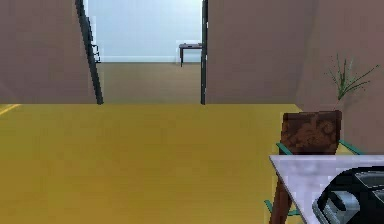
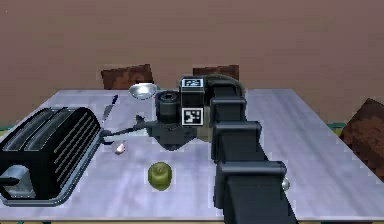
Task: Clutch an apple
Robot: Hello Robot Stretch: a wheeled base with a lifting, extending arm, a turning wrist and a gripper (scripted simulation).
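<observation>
Dark segmented arm (image 2: 246, 168) — white marker squares (image 2: 190, 114), dark thin-fingered tool (image 2: 108, 137).

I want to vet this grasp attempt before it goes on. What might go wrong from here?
1. The gripper points toward the toaster, while the green apple lies closer to the table edge nearest the camera. The gripper may go for the wrong spot or bump the toaster.
2. The green apple is round and sits near that edge. A nudge from the arm might roll it off.

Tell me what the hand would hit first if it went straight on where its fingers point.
Probably the black toaster: the hand points toward it, though its height relative to the toaster is unclear.
</observation>
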